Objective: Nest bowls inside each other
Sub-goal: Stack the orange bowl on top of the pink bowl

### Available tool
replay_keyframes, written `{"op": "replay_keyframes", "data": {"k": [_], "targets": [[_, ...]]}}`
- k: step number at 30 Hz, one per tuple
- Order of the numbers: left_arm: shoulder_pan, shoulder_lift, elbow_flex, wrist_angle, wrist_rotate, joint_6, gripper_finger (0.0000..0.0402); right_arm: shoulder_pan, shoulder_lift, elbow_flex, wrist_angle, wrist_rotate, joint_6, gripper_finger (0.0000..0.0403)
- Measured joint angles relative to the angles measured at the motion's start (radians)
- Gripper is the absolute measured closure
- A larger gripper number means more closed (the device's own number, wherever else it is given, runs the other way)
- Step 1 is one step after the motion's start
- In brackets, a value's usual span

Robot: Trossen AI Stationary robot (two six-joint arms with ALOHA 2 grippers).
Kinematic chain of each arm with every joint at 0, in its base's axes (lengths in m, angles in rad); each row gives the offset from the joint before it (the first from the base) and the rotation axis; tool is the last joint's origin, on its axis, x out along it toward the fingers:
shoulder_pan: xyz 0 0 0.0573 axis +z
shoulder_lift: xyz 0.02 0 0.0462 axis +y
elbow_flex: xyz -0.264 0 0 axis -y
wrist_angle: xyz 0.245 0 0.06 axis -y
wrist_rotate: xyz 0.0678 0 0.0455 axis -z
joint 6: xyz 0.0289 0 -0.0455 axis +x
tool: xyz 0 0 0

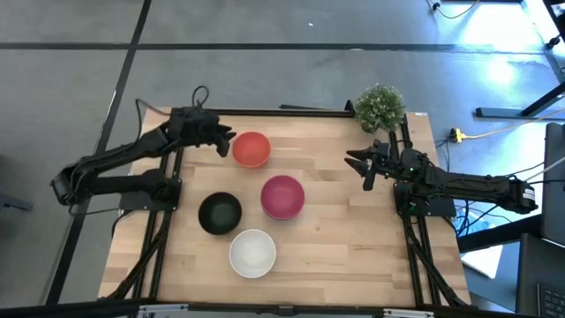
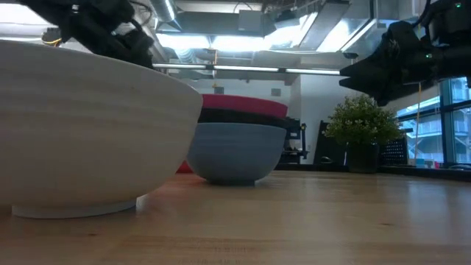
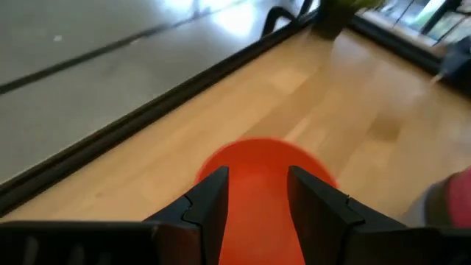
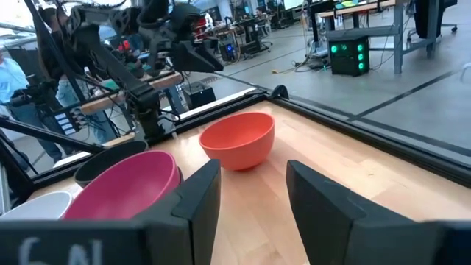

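A red bowl [image 1: 251,148] stands upright on the table at the far left; it also shows in the left wrist view [image 3: 257,184] and the right wrist view [image 4: 237,140]. My left gripper [image 1: 227,141] is open and hovers well above its left rim, clear of it. A magenta bowl [image 1: 282,196] sits mid-table, nested in a black bowl [image 2: 243,116], which sits in a blue bowl [image 2: 235,151]. Another black bowl [image 1: 219,213] and a white bowl [image 1: 253,253] stand alone nearer the front. My right gripper [image 1: 362,168] is open and empty, in the air at the right.
A small green potted plant [image 1: 380,106] stands at the far right corner, just behind my right gripper. Bare wood lies between the magenta bowl and the right edge, and along the front right of the table.
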Motion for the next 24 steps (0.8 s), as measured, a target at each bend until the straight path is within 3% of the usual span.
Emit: {"op": "replay_keyframes", "data": {"k": [3, 8, 15, 24], "targets": [[0.029, 0.055, 0.024, -0.025, 0.005, 0.014, 0.0268, 0.0, 0.0, 0.0, -0.001, 0.0, -0.003, 0.0244], [0.064, 0.139, 0.029, -0.042, 0.125, 0.005, 0.0271, 0.0, 0.0, 0.0, -0.002, 0.0, -0.004, 0.0244], [0.068, 0.229, 0.029, -0.031, 0.133, -0.01, 0.0268, 0.0, 0.0, 0.0, -0.002, 0.0, -0.004, 0.0244], [0.067, 0.247, 0.029, 0.005, 0.09, -0.032, 0.027, 0.0, 0.0, 0.0, -0.002, 0.0, 0.026, 0.0244]]}}
